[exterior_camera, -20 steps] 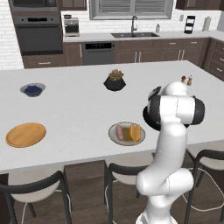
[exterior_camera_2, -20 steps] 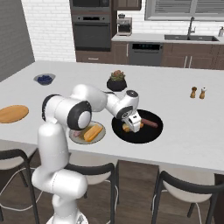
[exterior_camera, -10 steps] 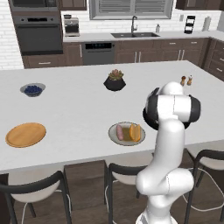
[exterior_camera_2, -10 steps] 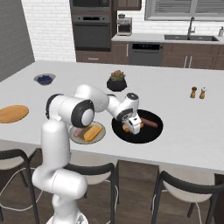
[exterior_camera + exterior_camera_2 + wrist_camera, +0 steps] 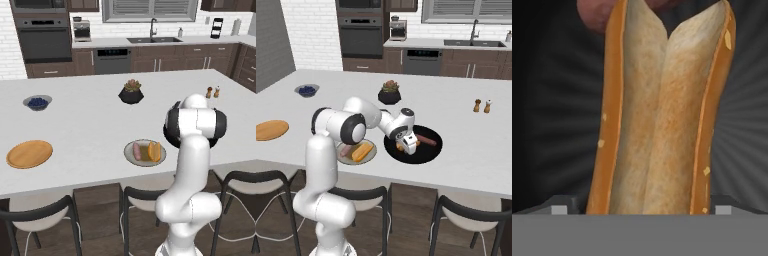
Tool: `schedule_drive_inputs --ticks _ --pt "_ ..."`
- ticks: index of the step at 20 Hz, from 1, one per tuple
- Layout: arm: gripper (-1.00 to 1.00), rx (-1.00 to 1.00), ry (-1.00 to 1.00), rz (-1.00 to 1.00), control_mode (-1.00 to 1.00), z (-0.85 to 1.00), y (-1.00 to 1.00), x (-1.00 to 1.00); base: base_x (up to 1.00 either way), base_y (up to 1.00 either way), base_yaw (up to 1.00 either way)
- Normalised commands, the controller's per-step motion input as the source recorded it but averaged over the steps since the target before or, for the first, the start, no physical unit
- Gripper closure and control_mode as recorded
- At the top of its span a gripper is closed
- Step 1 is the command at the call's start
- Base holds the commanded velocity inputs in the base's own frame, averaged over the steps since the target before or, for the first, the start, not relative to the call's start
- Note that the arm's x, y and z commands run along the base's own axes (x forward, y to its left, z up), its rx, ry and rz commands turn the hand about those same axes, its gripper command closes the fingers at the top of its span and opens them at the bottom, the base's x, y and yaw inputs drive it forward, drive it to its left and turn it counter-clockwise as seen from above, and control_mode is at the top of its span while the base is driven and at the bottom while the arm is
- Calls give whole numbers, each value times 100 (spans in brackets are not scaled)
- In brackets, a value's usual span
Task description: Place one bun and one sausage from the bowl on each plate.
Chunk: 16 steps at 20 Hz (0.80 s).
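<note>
Hand view: we find the tool (image 5: 409,144) spread wide astride a split bun (image 5: 664,110) in the black bowl (image 5: 428,150) (sausage (image 5: 425,140) beyond); we advise closing squarely across its middle, not its ends.

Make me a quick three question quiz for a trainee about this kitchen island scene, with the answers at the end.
1. True or false: the grey plate already holds a bun and a sausage.
2. Which is bare? A) the wooden plate B) the black bowl C) the berry bowl
3. Fill in: the hand hangs with its jaws ____ over a bun in the black bowl.

Key: 1 true; 2 A; 3 open. A sausage also lies in the black bowl, past the hand.
</note>
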Motion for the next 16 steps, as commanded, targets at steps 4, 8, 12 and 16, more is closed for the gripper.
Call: schedule_drive_inputs --ticks 4,8,12,16 --pt "100 0 0 0 -100 -2 0 3 0 0 0" --pt "100 0 -1 0 -100 2 0 -11 0 0 0" --pt "100 -4 -4 0 -100 24 0 -76 0 0 0" --pt "100 -6 -6 1 -100 51 0 -93 0 0 0"
